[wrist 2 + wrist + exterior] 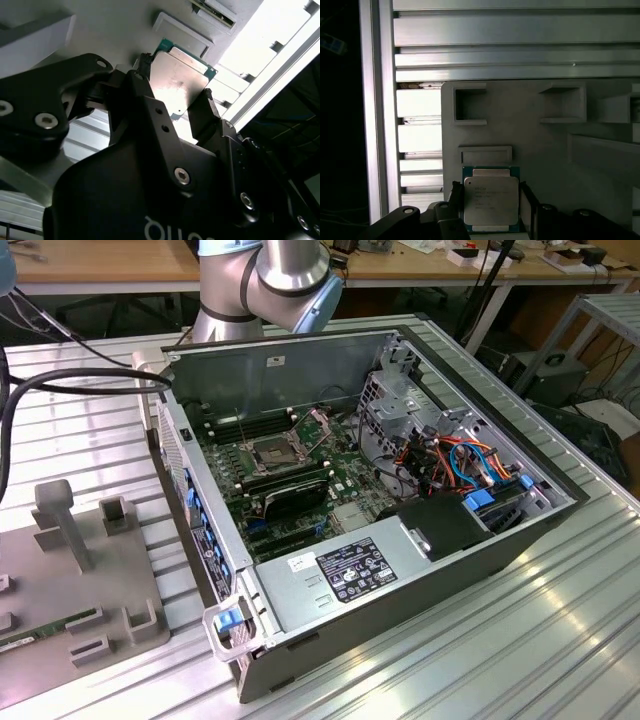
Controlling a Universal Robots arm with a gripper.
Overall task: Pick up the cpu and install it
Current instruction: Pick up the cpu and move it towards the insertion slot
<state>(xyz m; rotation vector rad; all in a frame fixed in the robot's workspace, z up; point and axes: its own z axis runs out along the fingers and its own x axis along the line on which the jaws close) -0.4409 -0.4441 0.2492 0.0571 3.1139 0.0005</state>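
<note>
One grey fixture plate (100,570) lies at the exterior view's left, just beside the open computer case (430,580). In both wrist views the gripper (490,194) is over that plate, jaws pinching the cpu (491,202) by two opposite edges, metal top facing the camera, likely to spare the contact side. Lifted or resting: cannot tell. Rightward, inside the case, the motherboard socket (272,451) looks open to receive it.

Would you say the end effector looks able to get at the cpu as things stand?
Yes, it seems so: in the second wrist view the end effector brackets the cpu, its fingers against two opposite edges with nothing between.
</note>
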